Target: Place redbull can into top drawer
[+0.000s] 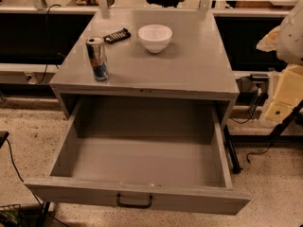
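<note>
The redbull can (97, 58) stands upright on the front left of the grey cabinet's top (189, 65), silver top up, blue and silver body. The top drawer (142, 160) is pulled wide open below it and nothing shows inside; its front panel carries a small dark handle (134, 201). My arm comes in at the right edge, and its pale yellow gripper (280, 103) hangs beside the cabinet's right side, well away from the can and holding nothing that I can see.
A white bowl (155, 37) and a black remote-like object (117, 35) sit at the back of the cabinet top. Cables (255, 103) run down the cabinet's right side and along the speckled floor. Dark shelving lies behind.
</note>
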